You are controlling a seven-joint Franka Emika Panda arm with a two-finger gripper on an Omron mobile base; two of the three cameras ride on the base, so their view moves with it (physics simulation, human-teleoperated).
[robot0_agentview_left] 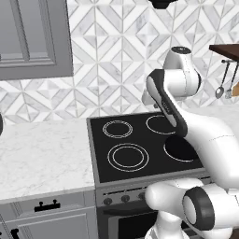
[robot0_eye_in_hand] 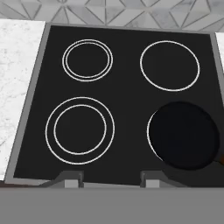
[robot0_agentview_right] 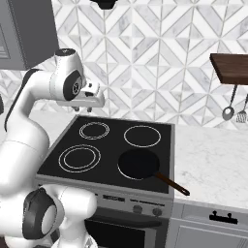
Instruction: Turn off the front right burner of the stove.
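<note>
Four white-ringed burners on the flat black glass top of the freestanding stove [robot0_agentview_right: 111,145], and the front right burner [robot0_eye_in_hand: 151,131] is the one buried under a black round frying pan [robot0_agentview_right: 139,163]. From the hand view you can just catch a sliver of its thin white ring peeking out along the pan's left edge, the rest is covered. The pan's long dark handle [robot0_agentview_right: 172,184] sticks out toward the front right corner of the stove, past the edge of the glass.

Behind it sits the single-ringed back right burner [robot0_eye_in_hand: 169,65], bare. The two left burners are both double-ringed, the bigger one [robot0_eye_in_hand: 80,130] in front, the smaller one [robot0_eye_in_hand: 87,60] at the back.

The white arm's two-finger gripper [robot0_eye_in_hand: 112,178] hangs up above the cooktop looking down at it, well clear of the glass and the pan. Its two grey finger tips [robot0_eye_in_hand: 70,178] stand apart with nothing between them, so it's partly open and not holding anything.

The grey steel front panel has a row of small dark knobs [robot0_agentview_right: 156,211] below the glass. White marble counters [robot0_agentview_right: 208,160] run on both sides of the stove, patterned tile wall behind, and a couple of metal utensils [robot0_agentview_right: 228,112] hang under a dark wooden shelf [robot0_agentview_right: 232,68] on the right.
</note>
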